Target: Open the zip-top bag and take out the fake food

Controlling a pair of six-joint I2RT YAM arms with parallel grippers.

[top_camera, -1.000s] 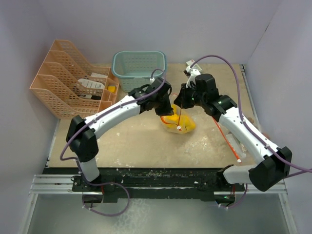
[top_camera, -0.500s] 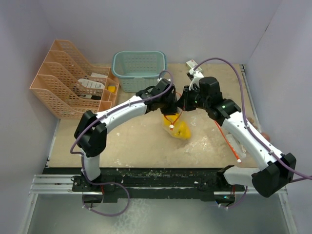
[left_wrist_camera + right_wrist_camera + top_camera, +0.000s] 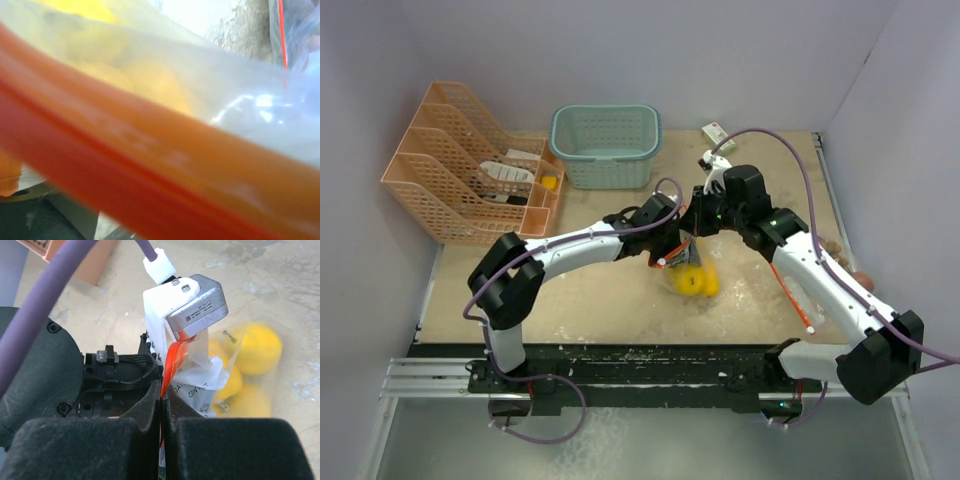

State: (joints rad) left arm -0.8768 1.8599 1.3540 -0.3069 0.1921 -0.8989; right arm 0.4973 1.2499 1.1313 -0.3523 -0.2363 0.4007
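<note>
One bag (image 3: 690, 275) nearer; three yellow fruits (image 3: 257, 350)

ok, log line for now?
right gripper: shut on zip-top bag edge | left gripper: at bag, jaws unclear | fake food: inside bag

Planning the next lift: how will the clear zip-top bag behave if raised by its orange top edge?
Probably floppy: the clear plastic zip-top bag crumples where the right hand pinches its orange strip. Likely bottom-heavy, as the glossy yellow toy fruits bunch at its far end. Being round, they may roll once out.
</note>
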